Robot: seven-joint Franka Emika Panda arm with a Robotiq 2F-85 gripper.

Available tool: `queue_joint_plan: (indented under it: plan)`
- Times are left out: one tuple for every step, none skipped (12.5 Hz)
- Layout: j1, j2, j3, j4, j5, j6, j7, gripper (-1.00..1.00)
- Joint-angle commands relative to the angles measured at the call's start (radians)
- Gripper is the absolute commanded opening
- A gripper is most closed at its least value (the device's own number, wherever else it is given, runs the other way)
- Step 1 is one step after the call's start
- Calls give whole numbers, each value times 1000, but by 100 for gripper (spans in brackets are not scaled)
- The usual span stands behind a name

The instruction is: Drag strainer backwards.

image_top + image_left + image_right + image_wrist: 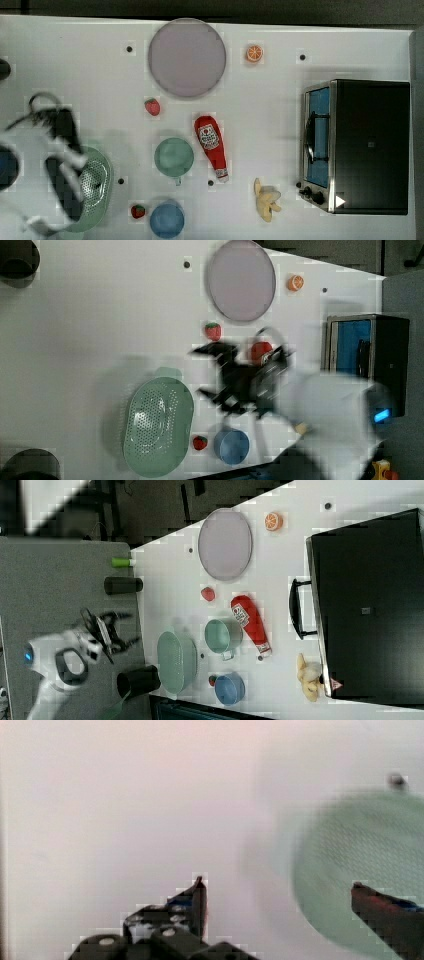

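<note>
The pincer [277, 885] stands wide apart and holds nothing; in the wrist view one finger lies over bare white worktop [125, 810] and the other over the near edge of the strainer [360, 865]. It appears to hang above the worktop rather than touch anything, and its blur in the left view suggests the arm is in motion.

The strainer [159, 426] sits on the worktop partly beneath and just beside the pincer. In the top view the arm covers part of the strainer's rim [105, 192], while the holed basin shows next to it. Past the strainer, away from the pincer, lie a small strawberry [200, 442] and a blue cup [232, 446], with a round green cup [173, 156] and a ketchup bottle [212, 145] further off.

By my judgement the step in hand is either the approach or the moment just after letting go; the pictures alone do not settle which. If the drag is yet to be done, the next move calls for lowering one finger inside the basin, or bringing the jaws together on the rim, then pulling steadily so the light plastic slides without tipping.
</note>
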Motion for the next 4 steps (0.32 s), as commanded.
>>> queue_joint_plan:
  plan:
    - [-86, -51, -185, 116, -3, -130, -462, 100]
    - [-93, -50, -248, 168, -4, -198, -578, 100]
    - [-98, -48, -311, 219, -7, -274, -690, 100]
    - [-104, -44, -370, 272, -17, -355, -807, 100]
